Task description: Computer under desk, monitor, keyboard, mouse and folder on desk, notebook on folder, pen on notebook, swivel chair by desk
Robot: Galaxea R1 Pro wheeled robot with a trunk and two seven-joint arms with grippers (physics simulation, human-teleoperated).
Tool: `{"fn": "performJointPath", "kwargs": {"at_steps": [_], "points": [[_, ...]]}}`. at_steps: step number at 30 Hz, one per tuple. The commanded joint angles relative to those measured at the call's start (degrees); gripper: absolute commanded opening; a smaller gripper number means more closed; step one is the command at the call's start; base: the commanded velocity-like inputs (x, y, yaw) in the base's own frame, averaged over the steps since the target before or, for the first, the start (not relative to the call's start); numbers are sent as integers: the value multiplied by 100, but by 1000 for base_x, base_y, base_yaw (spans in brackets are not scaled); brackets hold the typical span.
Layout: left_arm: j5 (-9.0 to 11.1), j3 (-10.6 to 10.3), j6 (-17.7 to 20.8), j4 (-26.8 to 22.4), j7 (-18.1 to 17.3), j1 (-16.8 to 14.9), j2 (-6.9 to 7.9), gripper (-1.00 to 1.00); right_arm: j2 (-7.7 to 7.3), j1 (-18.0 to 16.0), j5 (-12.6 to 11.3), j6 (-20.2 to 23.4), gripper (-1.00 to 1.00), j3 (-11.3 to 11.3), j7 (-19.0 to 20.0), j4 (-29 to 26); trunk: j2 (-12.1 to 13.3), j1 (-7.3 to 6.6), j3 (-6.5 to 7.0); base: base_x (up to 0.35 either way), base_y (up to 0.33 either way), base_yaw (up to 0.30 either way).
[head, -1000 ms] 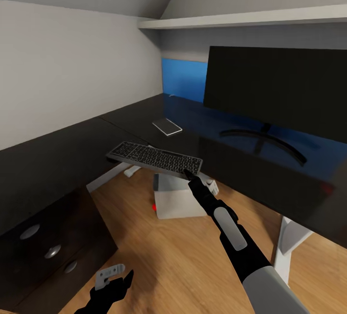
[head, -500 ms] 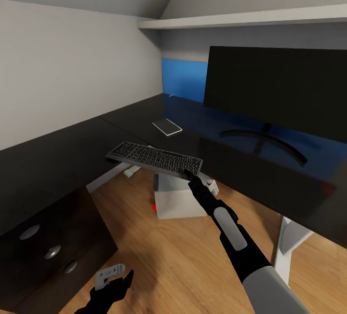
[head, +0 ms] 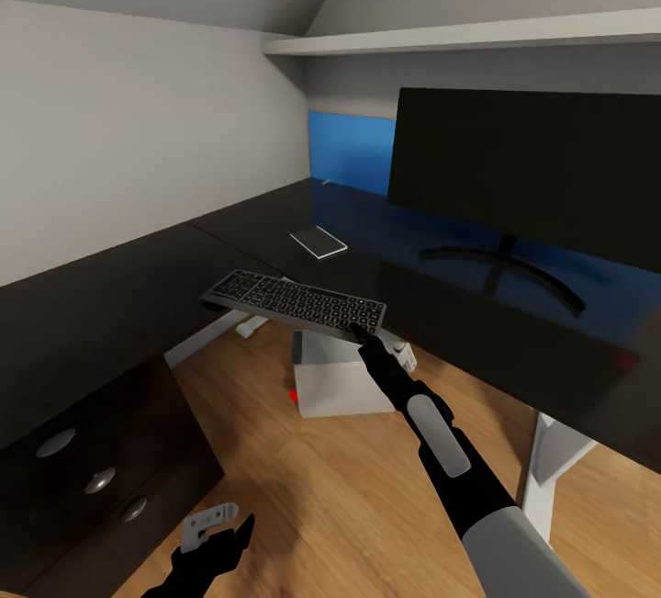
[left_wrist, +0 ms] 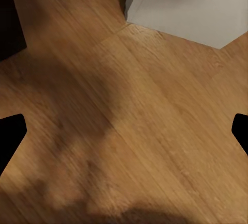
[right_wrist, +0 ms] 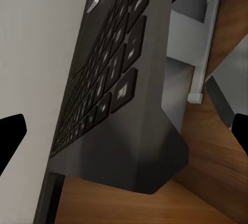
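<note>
A: Keyboard (head: 294, 301) first: where is it?

B: In the air, level with the near edge of the black table (head: 138, 290), over the gap between the table's two wings. It is a flat dark slab with rows of grey keys, tilted slightly. The right end effector (head: 361, 333) meets its near right corner, though the head view hides the fingertips behind that corner.

A: Clamped on it?

B: I cannot tell. In the right wrist view the keyboard's corner (right_wrist: 124, 131) sits close between two dark fingertips at the frame's edges, which stand wide apart, so contact is not clear.

A: The other arm?

B: The left end effector (head: 218, 538) hangs low at the near left above the wood-plank floor (head: 312, 479), its fingers spread apart with nothing between them. The left wrist view shows wood grain and a corner of the pale grey computer (left_wrist: 186, 7) with its red dot.

A: And on the tabletop?

B: The monitor (head: 528, 175), a wide thin black panel, stands on a slim curved stand at the far right. The glossy top reflects the blue back panel (head: 353, 150). A small flat white-edged thing (head: 319, 242) lies left of the stand; I cannot name it. The computer (head: 335, 382) stands on the floor under the table, beyond the keyboard. Round-knobbed black drawers (head: 87, 469) fill the near left.
</note>
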Motion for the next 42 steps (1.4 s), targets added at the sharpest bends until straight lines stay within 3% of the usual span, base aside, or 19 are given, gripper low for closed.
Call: {"fn": "performJointPath", "kwargs": {"at_steps": [1, 24, 25, 42], "points": [[60, -13, 19, -13, 53, 0, 5, 100, 1, -2, -42, 14, 100, -2, -2, -4, -2, 0, -4, 5, 0, 0], [69, -13, 19, -5, 64, 1, 5, 100, 1, -3, -41, 14, 100, -2, -19, -10, -2, 0, -4, 0, 0, 0], [69, -13, 19, -4, 64, 1, 5, 100, 1, -2, -41, 14, -100, -2, -19, -11, -2, 0, -4, 0, 0, 0], [69, -13, 19, -2, 64, 0, 5, 100, -7, -5, -41, 14, -100, -2, -12, -18, -2, 0, -4, 0, 0, 0]]}}
